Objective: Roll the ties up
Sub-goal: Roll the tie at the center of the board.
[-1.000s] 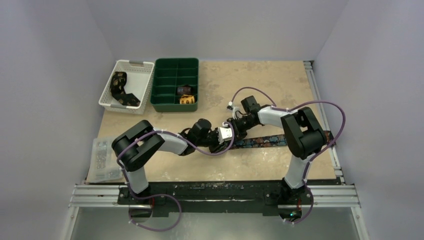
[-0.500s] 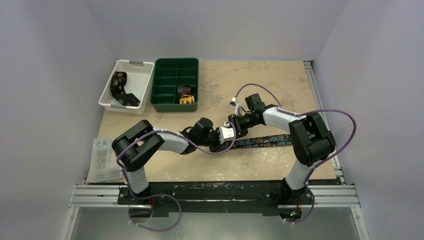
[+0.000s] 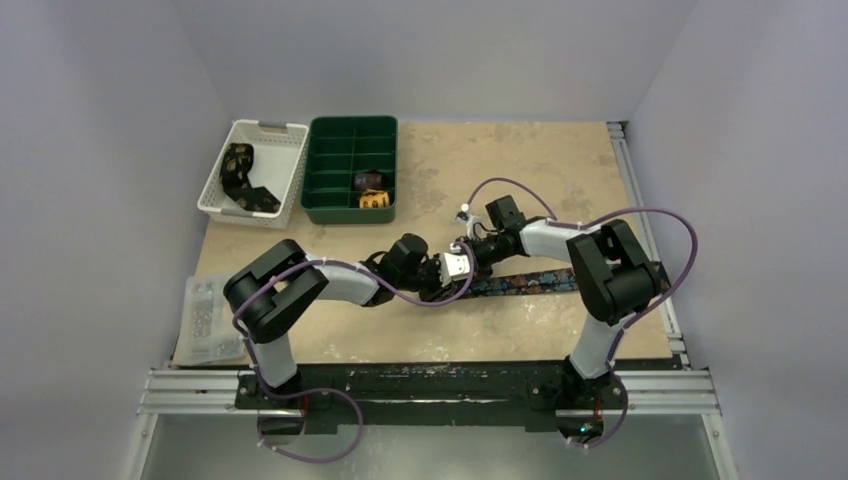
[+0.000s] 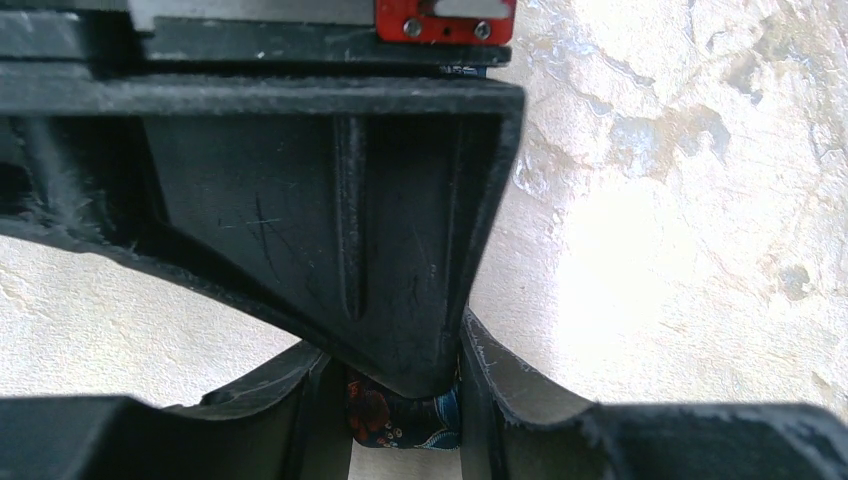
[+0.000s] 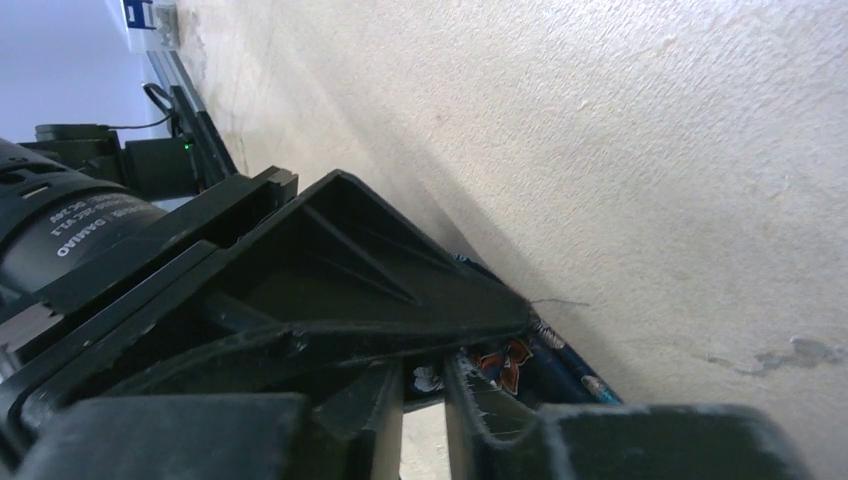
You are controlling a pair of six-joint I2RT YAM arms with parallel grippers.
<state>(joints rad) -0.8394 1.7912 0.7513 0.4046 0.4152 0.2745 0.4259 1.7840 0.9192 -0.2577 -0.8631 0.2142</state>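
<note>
At the middle of the desk (image 3: 560, 170), the rolled end of the navy printed tie (image 3: 530, 283) is pinched by the left claw (image 4: 400, 400); the rest lies flat to the right. The right claw (image 5: 423, 400) is narrowed there, but its grip cannot be told. The roll should be kept tight, with edges aligned.

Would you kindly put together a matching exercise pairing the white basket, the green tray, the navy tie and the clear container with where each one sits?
1. white basket
2. green tray
3. navy tie
4. clear container

A. lying flat on the right half of the table
B. far left corner
C. near left edge
D. directly right of the basket

Pairs: 1-B, 2-D, 3-A, 4-C
</note>
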